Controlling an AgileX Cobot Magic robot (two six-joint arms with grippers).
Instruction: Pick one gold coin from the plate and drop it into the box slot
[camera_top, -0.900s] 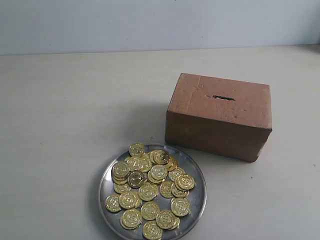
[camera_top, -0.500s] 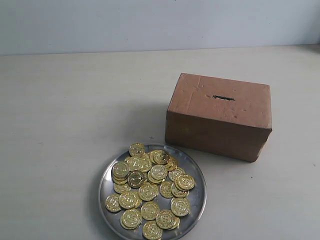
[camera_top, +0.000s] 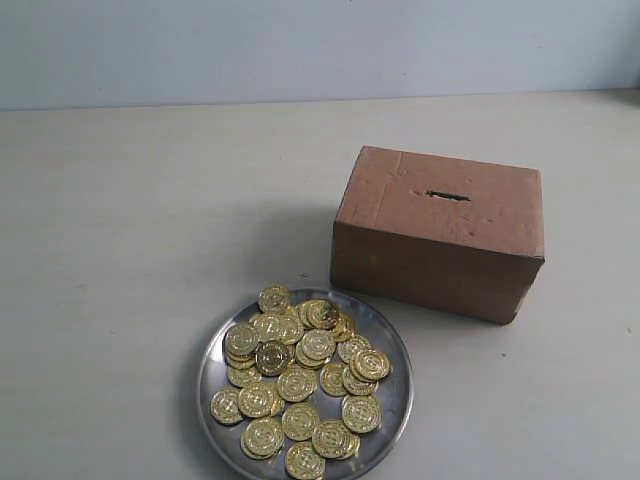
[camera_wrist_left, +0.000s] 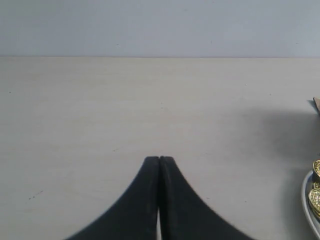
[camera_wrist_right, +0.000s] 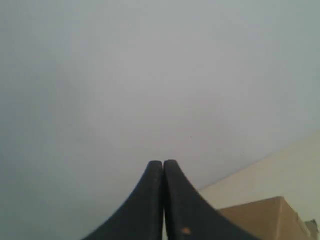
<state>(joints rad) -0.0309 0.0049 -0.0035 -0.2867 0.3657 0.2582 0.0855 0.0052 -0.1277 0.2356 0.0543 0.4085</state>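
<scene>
Pale bench (camera_top: 150, 200): left fingers (camera_wrist_left: 145, 200) and right fingers (camera_wrist_right: 147, 200) clenched empty. Picking hasn't begun; next, open over the front-edge plate (camera_top: 397, 398) of gold coins (camera_top: 318, 345).

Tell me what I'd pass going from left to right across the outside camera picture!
Round shiny silver metal plate heaped with gold coins → brown rectangular cardboard box, with a thin dark slot in its top.
</scene>
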